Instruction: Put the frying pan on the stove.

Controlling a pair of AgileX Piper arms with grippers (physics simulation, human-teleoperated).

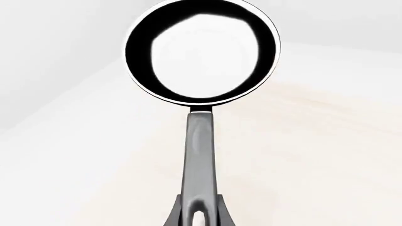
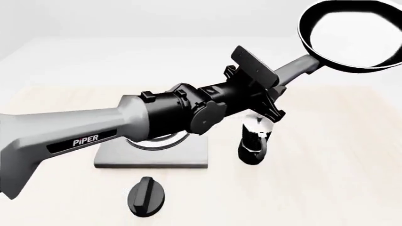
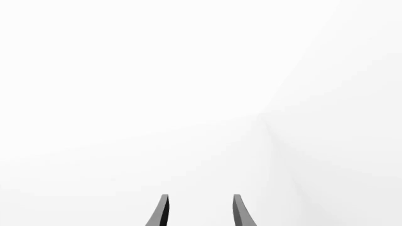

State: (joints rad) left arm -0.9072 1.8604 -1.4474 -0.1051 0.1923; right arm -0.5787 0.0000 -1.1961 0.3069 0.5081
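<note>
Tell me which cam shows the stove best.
Front view: only one showing the stove, a grey slab on the table, partly hidden by the left arm. Left wrist view shows just the frying pan; right wrist view shows no stove.

pan (image 2: 351, 35) aloft far right, stove (image 2: 152, 153) left of pot (image 2: 253, 141)

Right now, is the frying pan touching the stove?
Apart. In the front view the frying pan is held high in the air by the left hand, well away from the stove lying on the table.

My feeds are bright, flat and sharp; the frying pan (image 2: 351, 35) glares white inside, background washed out toward twelve o'clock.
</note>
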